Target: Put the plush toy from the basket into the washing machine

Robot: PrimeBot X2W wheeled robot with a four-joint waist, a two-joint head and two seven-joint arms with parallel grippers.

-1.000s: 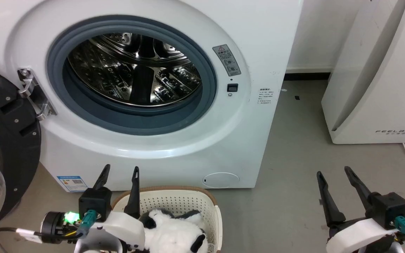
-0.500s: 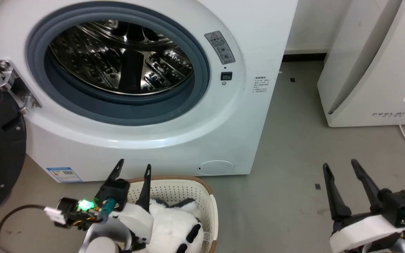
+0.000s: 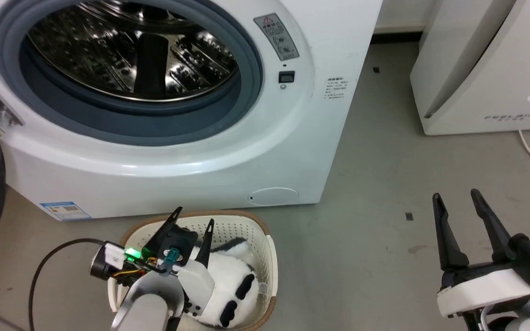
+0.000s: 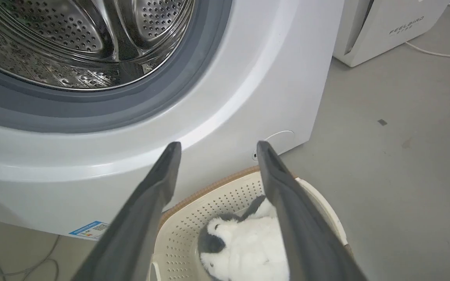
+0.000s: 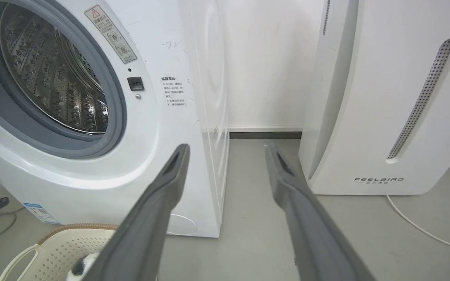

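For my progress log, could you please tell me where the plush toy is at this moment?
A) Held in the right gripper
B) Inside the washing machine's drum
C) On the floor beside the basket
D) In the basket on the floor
D: the plush toy lies in the basket in front of the washing machine, with the open left gripper above it, not gripping it.

The white appliance (image 5: 365,97) bears the brand "FEELBIRD" near its base. On the washing machine (image 5: 150,128), a grey sticker (image 5: 110,34) shows a warning triangle; its print is unreadable.
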